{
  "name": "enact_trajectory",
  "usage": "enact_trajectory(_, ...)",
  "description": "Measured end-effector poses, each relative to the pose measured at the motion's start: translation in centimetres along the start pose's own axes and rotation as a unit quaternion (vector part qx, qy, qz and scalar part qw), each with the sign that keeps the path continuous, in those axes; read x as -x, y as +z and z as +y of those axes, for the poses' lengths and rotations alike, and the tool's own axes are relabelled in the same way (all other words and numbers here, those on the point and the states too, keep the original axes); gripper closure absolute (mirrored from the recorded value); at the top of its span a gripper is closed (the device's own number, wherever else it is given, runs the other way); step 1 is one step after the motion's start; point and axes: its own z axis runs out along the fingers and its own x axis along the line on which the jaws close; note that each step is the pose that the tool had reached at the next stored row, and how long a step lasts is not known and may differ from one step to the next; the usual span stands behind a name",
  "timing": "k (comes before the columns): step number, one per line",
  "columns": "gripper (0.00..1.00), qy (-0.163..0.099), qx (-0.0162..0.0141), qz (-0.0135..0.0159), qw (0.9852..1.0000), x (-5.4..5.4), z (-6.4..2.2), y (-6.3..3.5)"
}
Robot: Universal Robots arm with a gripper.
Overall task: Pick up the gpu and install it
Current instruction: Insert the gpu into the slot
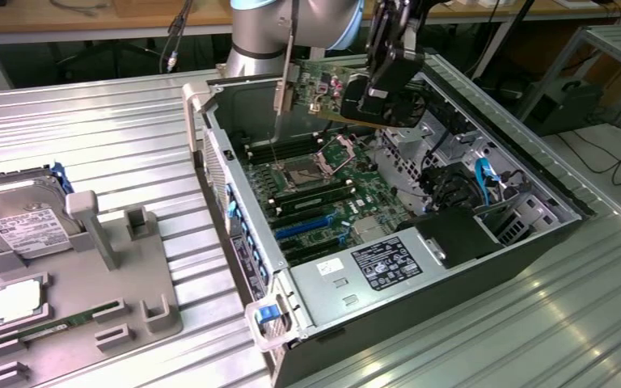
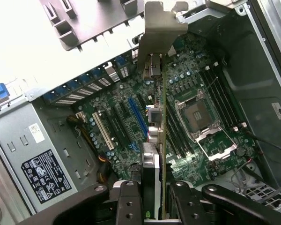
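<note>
A gripper [image 1: 373, 101] pinches the gpu [image 1: 319, 85], holding it on edge above the motherboard [image 1: 370, 194] of an open computer case [image 1: 235, 162] lying on a metal table [image 1: 106, 145].

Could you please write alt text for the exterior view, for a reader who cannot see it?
A robot gripper holds the gpu in the air over the motherboard of an open computer case. On the exterior view's left, a grey tray carries a hard drive.
</note>
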Motion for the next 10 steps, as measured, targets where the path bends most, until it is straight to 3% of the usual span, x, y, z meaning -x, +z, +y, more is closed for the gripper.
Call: enact_trajectory(10,0.72,-0.047,0.0002,0.0018,0.9989,0.03,-0.06,0.0)
